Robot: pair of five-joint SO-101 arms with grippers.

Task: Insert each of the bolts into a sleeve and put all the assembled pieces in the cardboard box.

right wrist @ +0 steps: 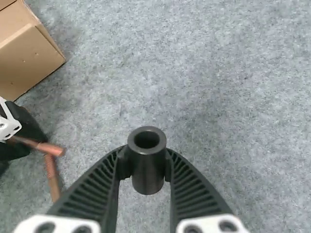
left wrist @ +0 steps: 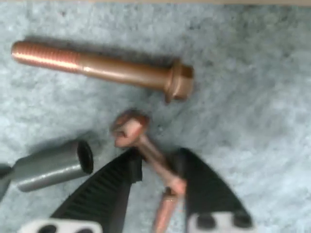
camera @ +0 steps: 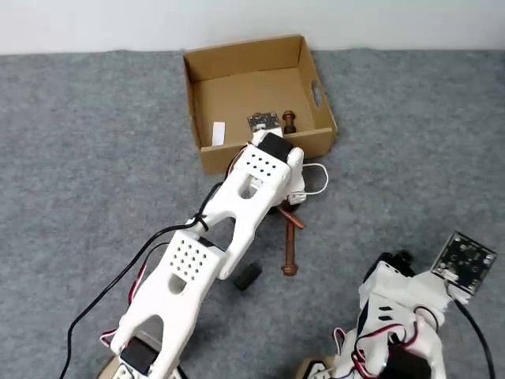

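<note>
We see the left end effector (left wrist: pixel 158 165) closing around a copper bolt (left wrist: pixel 130 130), lower centre. A second bolt (left wrist: pixel 104 69) lies above and a loose sleeve (left wrist: pixel 51 167) lower left. The right end effector (right wrist: pixel 146 165) grasps a black sleeve (right wrist: pixel 146 177). The white label (camera: pixel 218 133) in the cardboard box (camera: pixel 260 150), top centre, is too small to read.

White printed left arm (camera: pixel 193 268) with dot-perforated shells, black servo (camera: pixel 274 147) and black cable (camera: pixel 102 298), white right arm (camera: pixel 398 312) with red wires (camera: pixel 361 347) and square black camera board (camera: pixel 465 260), black ribbed fingers (right wrist: pixel 92 194) on white bases.
</note>
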